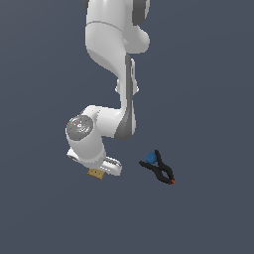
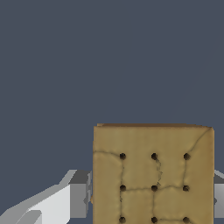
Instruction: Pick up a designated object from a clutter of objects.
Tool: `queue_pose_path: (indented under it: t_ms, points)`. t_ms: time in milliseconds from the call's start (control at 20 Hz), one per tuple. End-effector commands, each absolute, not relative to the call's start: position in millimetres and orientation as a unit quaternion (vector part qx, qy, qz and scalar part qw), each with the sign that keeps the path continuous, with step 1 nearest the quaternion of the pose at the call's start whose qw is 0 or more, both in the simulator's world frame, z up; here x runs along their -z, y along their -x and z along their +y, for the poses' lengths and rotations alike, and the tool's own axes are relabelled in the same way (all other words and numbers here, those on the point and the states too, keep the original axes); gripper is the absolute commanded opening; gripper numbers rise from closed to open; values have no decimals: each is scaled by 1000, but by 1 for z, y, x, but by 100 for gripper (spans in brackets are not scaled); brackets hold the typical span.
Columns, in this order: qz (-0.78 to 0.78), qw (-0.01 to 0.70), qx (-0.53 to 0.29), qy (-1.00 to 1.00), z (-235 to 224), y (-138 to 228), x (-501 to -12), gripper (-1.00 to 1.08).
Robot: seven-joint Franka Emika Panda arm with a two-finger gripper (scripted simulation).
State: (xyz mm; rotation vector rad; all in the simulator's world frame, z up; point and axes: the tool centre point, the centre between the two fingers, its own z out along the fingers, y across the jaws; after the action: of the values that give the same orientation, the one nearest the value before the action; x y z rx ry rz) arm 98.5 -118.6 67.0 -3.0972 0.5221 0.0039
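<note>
Arm: bent down, wrist low. Claw [image 1: 99, 171]: pinching the cracker block [image 2: 153, 175] between its fingers [image 2: 78, 194]. Clamp [image 1: 161, 170] and ball [image 1: 150, 158]: near, beside the claw.

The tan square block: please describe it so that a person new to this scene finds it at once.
Follow the white arm down to its gripper; the tan square block sits between the fingers. It is flat with a dotted grid like a cracker, unlike the black clamp and blue ball nearby.
</note>
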Motion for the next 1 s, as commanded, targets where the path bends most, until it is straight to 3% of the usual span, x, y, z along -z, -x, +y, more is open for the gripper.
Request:
queue_pose_path:
  t_ms: [0,950]
  points:
    - [166,0,0,986,-124,-90,-87,-100]
    - [167,1,0,986,-177,-5,-273,-100]
